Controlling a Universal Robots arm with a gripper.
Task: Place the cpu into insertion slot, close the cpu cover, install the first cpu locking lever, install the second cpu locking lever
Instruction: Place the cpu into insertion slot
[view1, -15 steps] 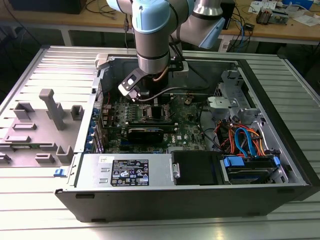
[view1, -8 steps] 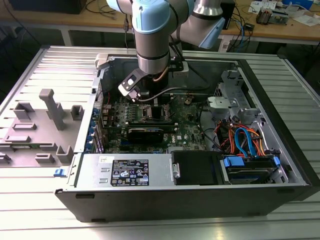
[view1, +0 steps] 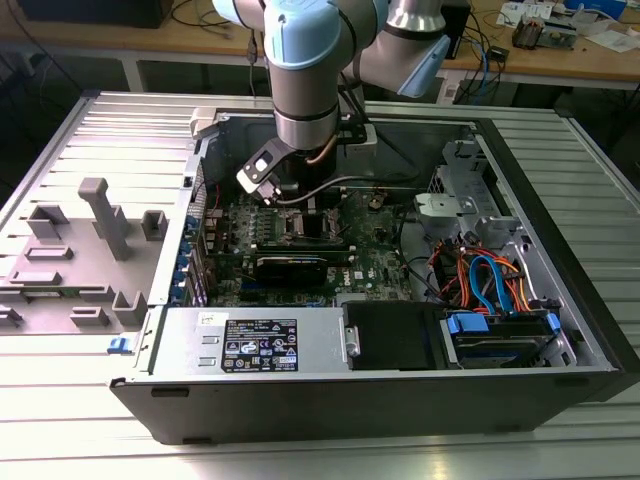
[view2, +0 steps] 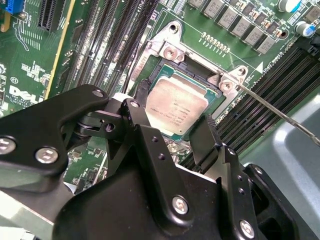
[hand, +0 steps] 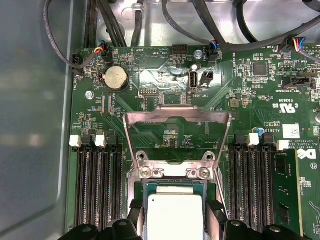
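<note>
cpu (view2: 176, 105): dull grey metal top, matt, smooth. cpu cover (hand: 177, 116): thin bare silvery metal, satin sheen. insertion slot (view2: 166, 50): bright metal rim, shiny screw heads. Gripper (view2: 172, 120): smooth matt black, bright metal screws. Motherboard (hand: 250, 100): glossy green lacquer. Memory slots (hand: 95, 185): black plastic. Desk (view1: 120, 130): ribbed pale metal.

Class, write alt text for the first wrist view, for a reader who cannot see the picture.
The cpu lies in the insertion slot of a green motherboard, with the gripper straddling it. The cpu cover is swung open past the slot, and black memory slots run along both sides.
</note>
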